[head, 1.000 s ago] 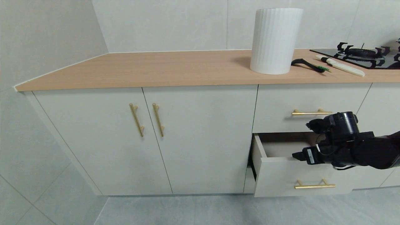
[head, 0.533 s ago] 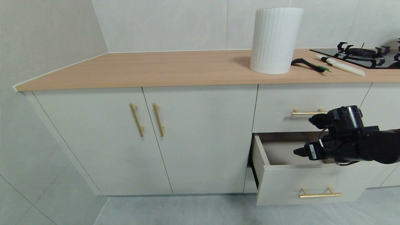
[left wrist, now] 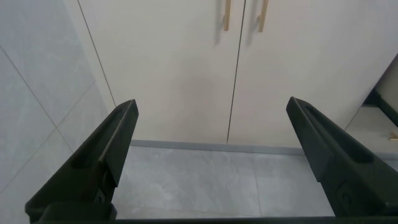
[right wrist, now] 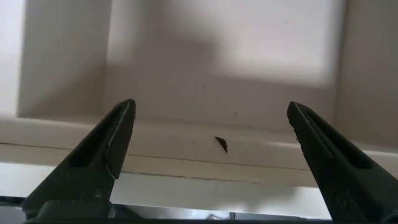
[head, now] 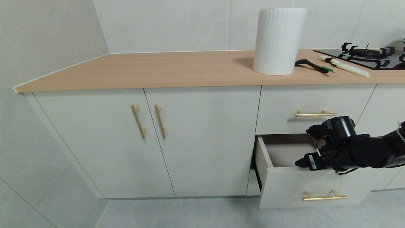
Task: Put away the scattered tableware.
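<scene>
A black-handled utensil with a green end [head: 311, 65] and a long white utensil [head: 345, 66] lie on the wooden countertop [head: 158, 69], right of a tall white ribbed canister [head: 278, 41]. Below them the lower drawer [head: 284, 152] stands pulled out, and no items show in the part of its inside that I can see. My right gripper [head: 300, 163] hovers over the drawer's front edge, open and holding nothing; in the right wrist view the right gripper [right wrist: 210, 111] looks down into the drawer's pale inside [right wrist: 217, 56]. My left gripper [left wrist: 211, 106] is open and faces the cabinet doors [left wrist: 186, 74] low near the floor.
A gas hob [head: 367, 55] sits at the counter's far right. The upper drawer [head: 316, 107] is closed, with a brass handle [head: 315, 114]. Two closed cabinet doors [head: 152, 139] are on the left. Grey tiled floor [head: 174, 212] lies in front.
The lower drawer has slid further out toward me. The right gripper rose a little, then came back down and slightly left over the drawer's front edge.
</scene>
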You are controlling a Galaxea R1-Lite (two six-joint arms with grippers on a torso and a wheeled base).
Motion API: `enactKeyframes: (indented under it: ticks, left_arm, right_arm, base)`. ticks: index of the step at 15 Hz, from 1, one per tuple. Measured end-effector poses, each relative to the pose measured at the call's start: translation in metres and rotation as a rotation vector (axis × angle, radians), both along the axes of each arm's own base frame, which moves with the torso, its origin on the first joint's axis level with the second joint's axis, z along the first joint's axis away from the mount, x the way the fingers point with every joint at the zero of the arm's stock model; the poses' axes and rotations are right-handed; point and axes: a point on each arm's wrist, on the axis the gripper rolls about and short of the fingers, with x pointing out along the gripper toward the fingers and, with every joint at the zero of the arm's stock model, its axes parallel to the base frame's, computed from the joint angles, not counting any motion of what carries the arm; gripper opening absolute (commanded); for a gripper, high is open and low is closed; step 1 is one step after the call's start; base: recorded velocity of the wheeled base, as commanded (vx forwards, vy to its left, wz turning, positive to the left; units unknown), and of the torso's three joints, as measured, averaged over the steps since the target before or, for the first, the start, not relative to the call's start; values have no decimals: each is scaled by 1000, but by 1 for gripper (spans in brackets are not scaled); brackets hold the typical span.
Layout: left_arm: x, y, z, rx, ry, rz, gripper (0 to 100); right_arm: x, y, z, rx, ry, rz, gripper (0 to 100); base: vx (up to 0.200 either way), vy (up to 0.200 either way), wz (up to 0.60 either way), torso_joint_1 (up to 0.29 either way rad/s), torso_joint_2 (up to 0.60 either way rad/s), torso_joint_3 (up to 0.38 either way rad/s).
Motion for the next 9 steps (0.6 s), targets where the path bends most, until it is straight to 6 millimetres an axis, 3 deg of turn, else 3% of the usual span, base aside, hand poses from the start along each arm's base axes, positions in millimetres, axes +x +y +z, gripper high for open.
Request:
enactKeyframes:
  ticks: [9]
  left_arm:
    - [0,0,0,0,0,0,100]
  right_arm:
    - [-21,-3,13,-30,195,9,100]
  base:
    - [0,0,0,0,0,0]
